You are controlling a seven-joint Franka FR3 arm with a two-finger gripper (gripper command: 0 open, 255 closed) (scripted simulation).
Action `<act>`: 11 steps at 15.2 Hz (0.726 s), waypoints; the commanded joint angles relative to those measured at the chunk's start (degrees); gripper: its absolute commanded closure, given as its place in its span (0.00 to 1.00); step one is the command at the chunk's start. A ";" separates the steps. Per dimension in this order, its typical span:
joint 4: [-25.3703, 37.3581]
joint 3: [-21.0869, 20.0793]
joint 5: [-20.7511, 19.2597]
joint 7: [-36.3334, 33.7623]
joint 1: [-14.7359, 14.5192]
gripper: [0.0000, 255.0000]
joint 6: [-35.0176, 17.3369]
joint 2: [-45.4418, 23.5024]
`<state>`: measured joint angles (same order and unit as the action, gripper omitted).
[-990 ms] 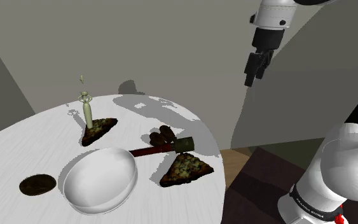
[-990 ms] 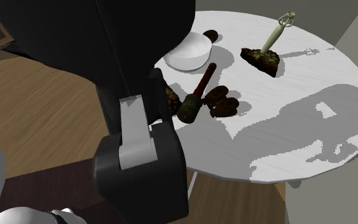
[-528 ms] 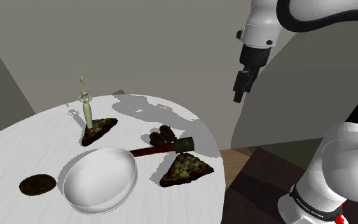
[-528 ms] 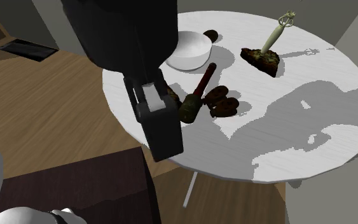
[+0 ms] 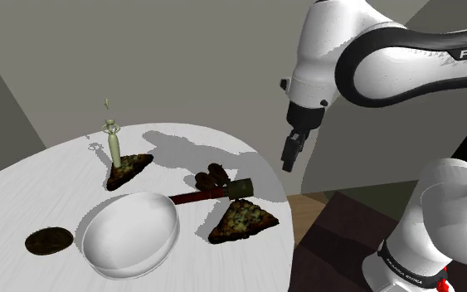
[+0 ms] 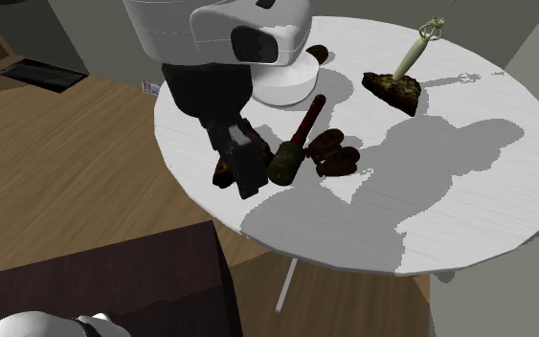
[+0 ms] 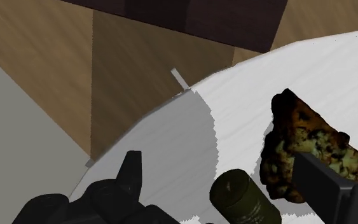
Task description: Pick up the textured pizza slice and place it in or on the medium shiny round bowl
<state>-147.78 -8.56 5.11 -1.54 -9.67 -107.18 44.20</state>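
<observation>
Though partly hidden behind the jaws, pizza slice point(image 7: 300, 127) beside mallet point(image 7: 241, 197).

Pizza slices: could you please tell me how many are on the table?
2. One pizza slice lies between the white bowl and the table edge, by the mallet head; the second slice lies beside the pale bottle.

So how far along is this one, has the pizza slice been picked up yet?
Nothing is done yet: the pizza slice beside the mallet lies on the table, and the white bowl holds no slice. In hand: the gripper hovers open above the table edge near that slice. Left: descend, grasp, lift, place in the bowl.
</observation>
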 commanded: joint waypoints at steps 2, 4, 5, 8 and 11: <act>-2.28 -3.15 1.40 -1.06 -2.28 0.00 -4.51 -1.65; -3.51 -5.30 2.17 -1.76 -3.65 0.00 -7.90 -3.51; -4.04 -6.40 2.52 -2.12 -4.30 0.00 -9.62 -4.56; -5.26 -9.79 3.31 -3.35 -6.07 0.00 -14.90 -8.21; -5.91 -13.35 3.56 -4.85 -7.45 0.00 -20.29 -12.57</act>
<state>-153.61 -20.74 8.71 -5.99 -16.82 -125.29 33.53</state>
